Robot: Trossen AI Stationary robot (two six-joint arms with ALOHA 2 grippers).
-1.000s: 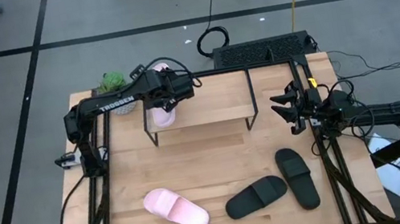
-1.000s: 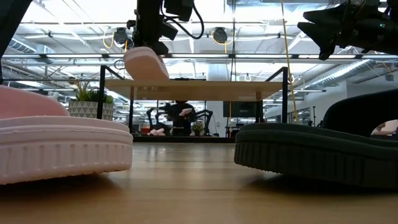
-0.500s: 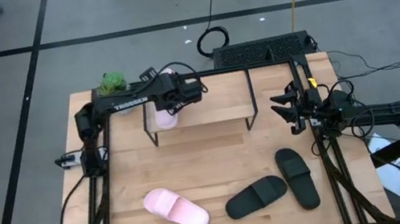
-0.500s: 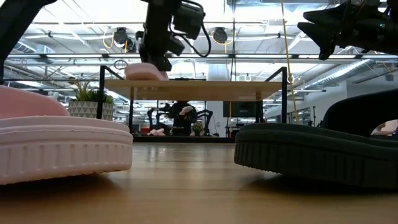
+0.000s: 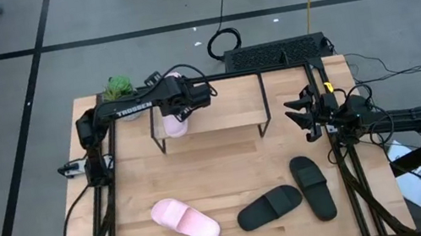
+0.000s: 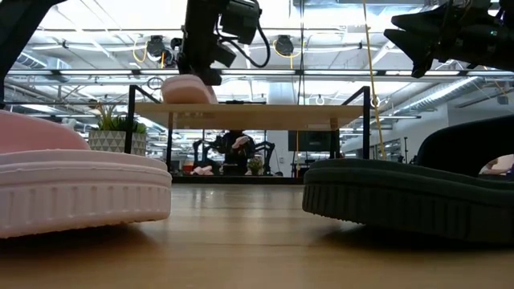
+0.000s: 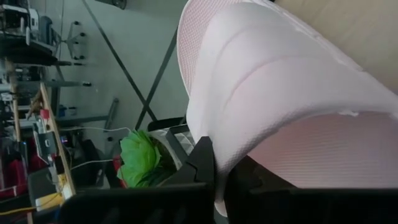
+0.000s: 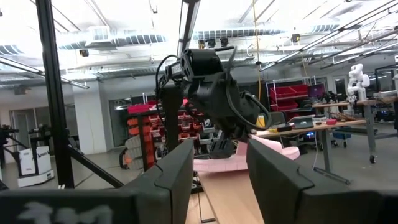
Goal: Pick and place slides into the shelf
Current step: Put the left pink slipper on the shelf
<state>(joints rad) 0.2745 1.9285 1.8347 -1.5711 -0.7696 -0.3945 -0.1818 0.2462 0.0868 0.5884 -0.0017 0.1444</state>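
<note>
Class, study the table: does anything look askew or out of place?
Yes. The two black slides lie splayed at an angle, ends nearly meeting, and one pink slide lies alone, diagonal, on the table, not the shelf.

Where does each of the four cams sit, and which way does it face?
High: overhead, straight down on the light wooden shelf on black legs; both arms show.
Low: tabletop height, level across to the shelf; arms enter from above.
Left wrist: on the left hand, shut on the pale pink slide sandal.
Right wrist: past the open right hand toward the left arm.
Shared: all four show that sandal.
</note>
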